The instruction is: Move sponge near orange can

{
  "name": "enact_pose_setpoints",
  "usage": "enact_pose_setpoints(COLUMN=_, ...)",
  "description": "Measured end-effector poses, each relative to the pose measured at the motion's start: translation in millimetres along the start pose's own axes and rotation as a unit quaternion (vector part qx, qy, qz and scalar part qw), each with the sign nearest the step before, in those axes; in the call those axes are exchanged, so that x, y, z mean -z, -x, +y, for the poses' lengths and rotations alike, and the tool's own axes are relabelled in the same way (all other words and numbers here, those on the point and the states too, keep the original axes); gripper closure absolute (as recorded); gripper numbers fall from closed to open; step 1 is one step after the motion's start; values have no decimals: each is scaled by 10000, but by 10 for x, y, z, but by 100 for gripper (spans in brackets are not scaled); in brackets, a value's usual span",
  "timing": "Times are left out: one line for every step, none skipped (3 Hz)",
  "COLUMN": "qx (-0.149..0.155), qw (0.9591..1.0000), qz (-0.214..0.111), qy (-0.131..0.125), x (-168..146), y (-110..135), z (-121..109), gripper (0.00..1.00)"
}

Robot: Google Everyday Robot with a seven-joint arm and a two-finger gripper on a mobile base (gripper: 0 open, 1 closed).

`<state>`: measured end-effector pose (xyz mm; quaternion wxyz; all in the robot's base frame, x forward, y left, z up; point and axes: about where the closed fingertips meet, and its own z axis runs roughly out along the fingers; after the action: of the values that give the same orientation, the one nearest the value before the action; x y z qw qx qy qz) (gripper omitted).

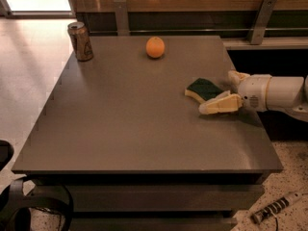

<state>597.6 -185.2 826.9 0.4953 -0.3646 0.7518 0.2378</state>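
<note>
The sponge (202,89), dark green top over pale yellow foam, lies flat on the right part of the dark table (125,124). My gripper (217,92) comes in from the right, low over the table, and is open. Its near finger (220,105) lies just in front of and to the right of the sponge. Its far finger (237,76) shows behind and to the right of the sponge. The sponge's right end lies at the mouth of the gripper. The orange can (81,41) stands upright at the table's far left corner, far from the sponge.
A round orange fruit (155,47) sits at the back middle of the table. A wooden wall with metal brackets (121,14) runs behind the table. Black cables (33,208) lie on the floor at the front left, and a striped tool (276,207) at the front right.
</note>
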Motion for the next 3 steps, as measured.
enact_pose_setpoints(qx=-188, qw=9998, qz=-86, qy=83, x=-98, y=-148, z=55, gripper=5)
enact_pose_setpoints(qx=-185, qw=9997, qz=-80, qy=108, x=-120, y=-147, z=75, gripper=29)
enact_pose_setpoints(qx=-180, qw=9997, qz=-80, qy=122, x=-133, y=-141, z=84, gripper=52)
